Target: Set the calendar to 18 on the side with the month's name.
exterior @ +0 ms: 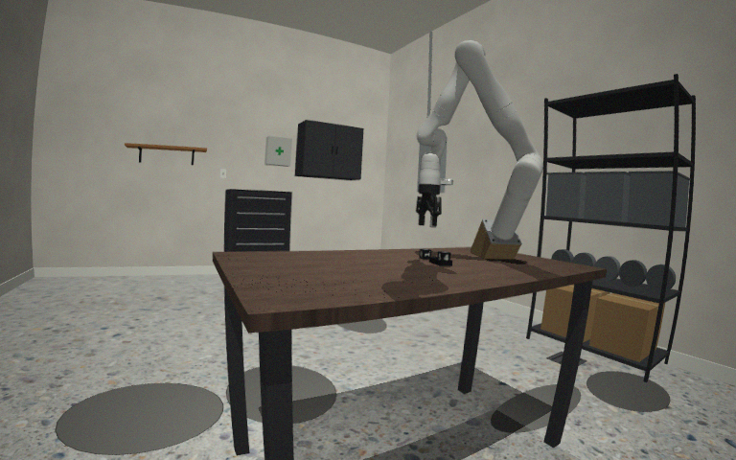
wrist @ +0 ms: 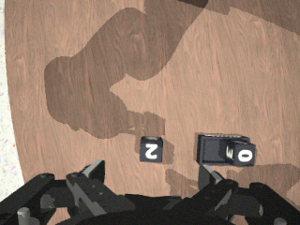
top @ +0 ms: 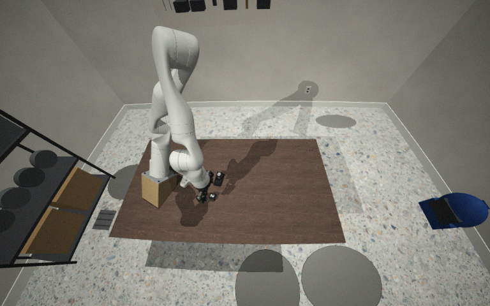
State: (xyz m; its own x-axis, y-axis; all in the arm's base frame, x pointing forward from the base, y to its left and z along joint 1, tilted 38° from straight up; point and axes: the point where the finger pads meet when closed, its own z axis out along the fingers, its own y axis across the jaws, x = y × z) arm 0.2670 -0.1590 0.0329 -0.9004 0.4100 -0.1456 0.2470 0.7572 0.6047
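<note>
A loose black cube [wrist: 152,150] with a white 2 on top stands on the wooden table, outside the tray. To its right lies the small dark calendar tray [wrist: 219,149], holding a second cube [wrist: 240,154] with a 0 facing up at its right end. My gripper [wrist: 151,172] is open and empty, and hangs well above the loose cube. In the exterior view the gripper [exterior: 427,218] is clear above the loose cube [exterior: 425,253] and the tray [exterior: 442,262]. In the top view the loose cube [top: 212,196] and the tray [top: 219,179] sit near the arm's base. The month's name is not visible.
A black shelf rack [exterior: 613,217] stands beside the table.
</note>
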